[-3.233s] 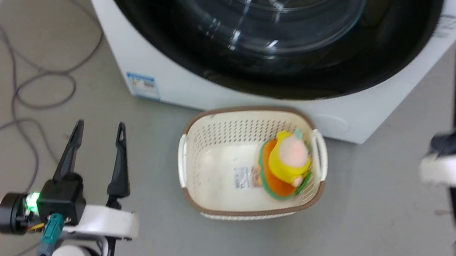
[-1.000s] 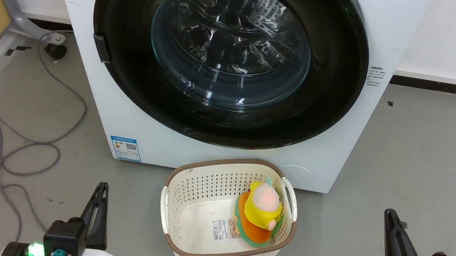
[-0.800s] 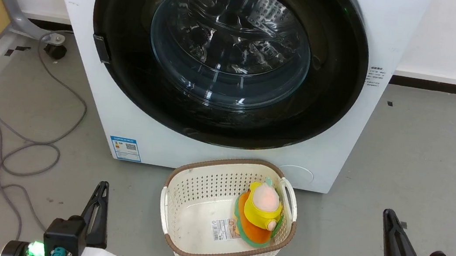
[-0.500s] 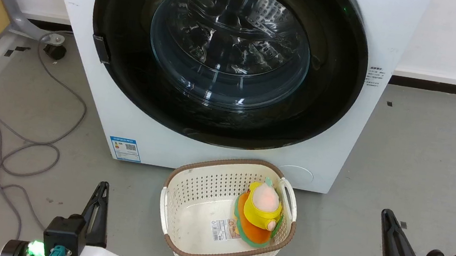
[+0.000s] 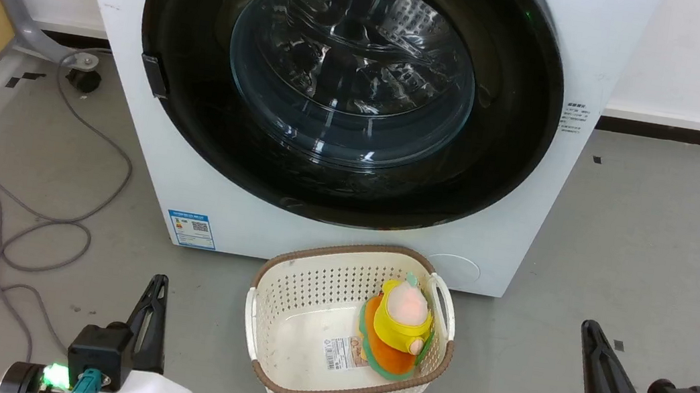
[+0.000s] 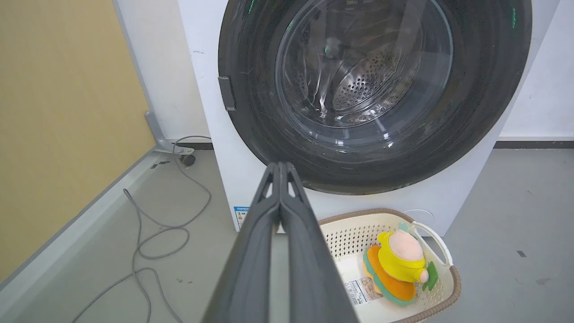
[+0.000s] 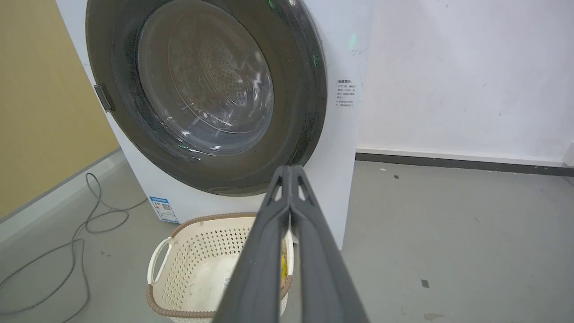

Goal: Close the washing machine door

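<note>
Both pincers are hanging low in the head view. The left pincer (image 5: 157,286) is pointing up from the lower left corner and the right pincer (image 5: 591,336) from the lower right. Each is showing as one slim dark blade, well apart from the machine.

In the upper middle of the frame, the washing machine door (image 5: 350,81) is lying flush against the white front of the washing machine (image 5: 188,189). Its glossy black ring is circling a bulging clear glass bowl, with perforated steel glinting behind. Judging by that, the closing is looking done. At most, a check that the latch has caught is remaining, and the pictures cannot settle it.

Just below the door, a cream perforated basket (image 5: 343,248) with a brown woven rim is sitting on the smooth grey floor (image 5: 654,250). It is holding a soft yellow and orange plush toy (image 5: 405,319). A thin grey cable (image 5: 49,224) is looping at the left.

In the left wrist view, the left pincer (image 6: 280,167) is pressing its two matte fingers together at the tips, gripping nothing. The door is sitting in the upper centre, its dark ring faintly scuffed.

In the right wrist view, the right pincer (image 7: 290,169) is likewise pressed together and empty. The door is showing as a slanted oval in the upper left, with no gap visible against the white panel.
</note>
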